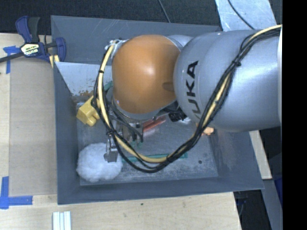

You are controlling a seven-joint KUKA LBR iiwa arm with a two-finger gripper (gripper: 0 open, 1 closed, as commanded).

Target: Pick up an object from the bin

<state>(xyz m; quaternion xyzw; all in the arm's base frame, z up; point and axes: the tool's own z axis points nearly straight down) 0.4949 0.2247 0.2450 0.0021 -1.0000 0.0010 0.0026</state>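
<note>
So nearest the camera, down in the near-left corner of the bin (144, 191), there's a white fluffy ball (96, 166). It looks like a cotton puff or pom-pom, resting on the floor close to the near wall. The gripper (112, 151) sits at the puff's upper edge, on the side toward the middle of the bin, touching the fluff or just about. Honestly can't tell if the jaws are wide or pinched, since the wrist and its cables (144, 159) get in the way, and I can't see anything clamped between them. My guess is the puff is the pick. It should be super light and squashy, with nothing to break and not slippery, but it'll compress a lot. I'd go deep through the middle and close right down, rather than nip loose fibres at the edge that might just pull out. Just to its right a green strip (156, 155) lies flat under the cables. Next comes a reddish stick (154, 124), half hidden below the orange cover (144, 73). Further back on the left is a yellow block (87, 113), clear of the puff.
</note>
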